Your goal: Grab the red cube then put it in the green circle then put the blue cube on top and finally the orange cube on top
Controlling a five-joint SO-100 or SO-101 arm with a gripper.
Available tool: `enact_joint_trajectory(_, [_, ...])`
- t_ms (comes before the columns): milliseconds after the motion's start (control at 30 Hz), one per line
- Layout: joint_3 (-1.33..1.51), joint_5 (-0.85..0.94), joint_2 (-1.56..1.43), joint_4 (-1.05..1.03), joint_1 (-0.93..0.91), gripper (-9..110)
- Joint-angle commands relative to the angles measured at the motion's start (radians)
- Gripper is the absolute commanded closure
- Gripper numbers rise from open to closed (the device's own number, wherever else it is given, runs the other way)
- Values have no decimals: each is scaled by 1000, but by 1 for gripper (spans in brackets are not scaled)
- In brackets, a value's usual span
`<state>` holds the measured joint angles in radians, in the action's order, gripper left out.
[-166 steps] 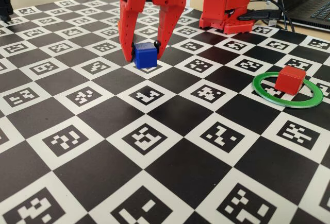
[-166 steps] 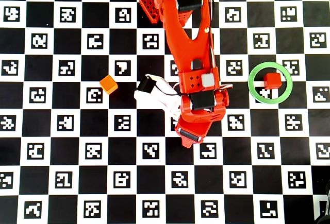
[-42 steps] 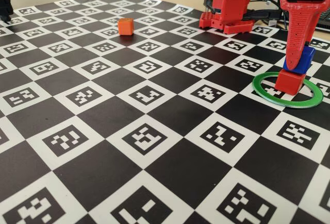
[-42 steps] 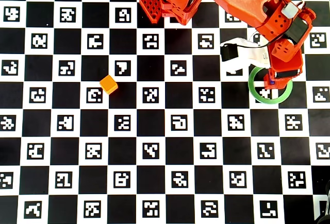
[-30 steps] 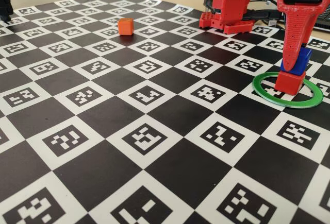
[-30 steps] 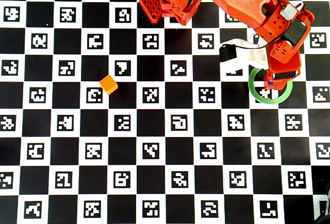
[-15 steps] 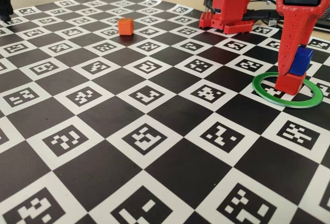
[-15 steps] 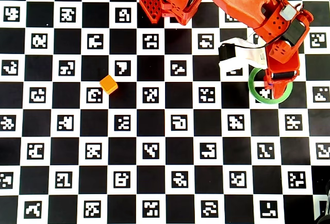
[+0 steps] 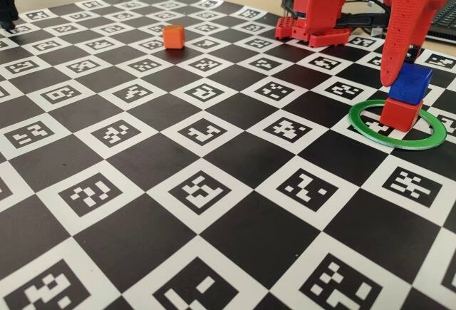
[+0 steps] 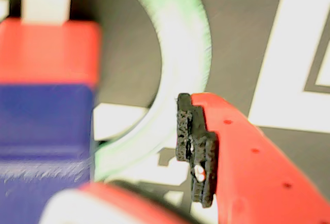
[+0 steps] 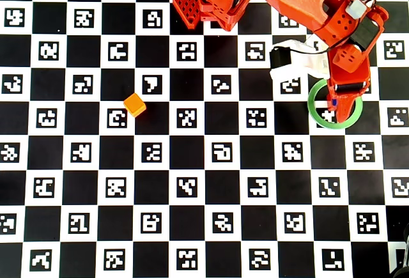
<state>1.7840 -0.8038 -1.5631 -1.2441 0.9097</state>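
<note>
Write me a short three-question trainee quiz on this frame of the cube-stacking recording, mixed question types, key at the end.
1. True or false: the blue cube rests on the red cube inside the green circle.
2. Which cube sits alone on the checkered board, far from the ring? A) red B) orange C) blue
3. Fill in: in the fixed view the gripper has its fingers ____ around the blue cube, not clamping it.

Key: 1 true; 2 B, the orange cube; 3 open.

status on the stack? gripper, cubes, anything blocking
Gripper open, still around blue cube. Blue sits on red cube inside green circle. Orange cube far off, untouched. Nothing blocking.
</note>
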Motion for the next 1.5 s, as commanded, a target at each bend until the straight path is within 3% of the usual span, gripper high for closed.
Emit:
enact_joint_trajectory(0, [-100, 40, -126, -61, -46, 59])
enact_joint_trajectory(167, [-156, 109, -184, -153, -166, 59])
enact_joint_trajectory(867, [-318, 463, -322, -388, -996, 62])
enact_joint_trajectory(1300, [-58, 666, -393, -259, -1378, 62])
enact_joint_trajectory(1467, [69, 684, -463, -181, -1427, 62])
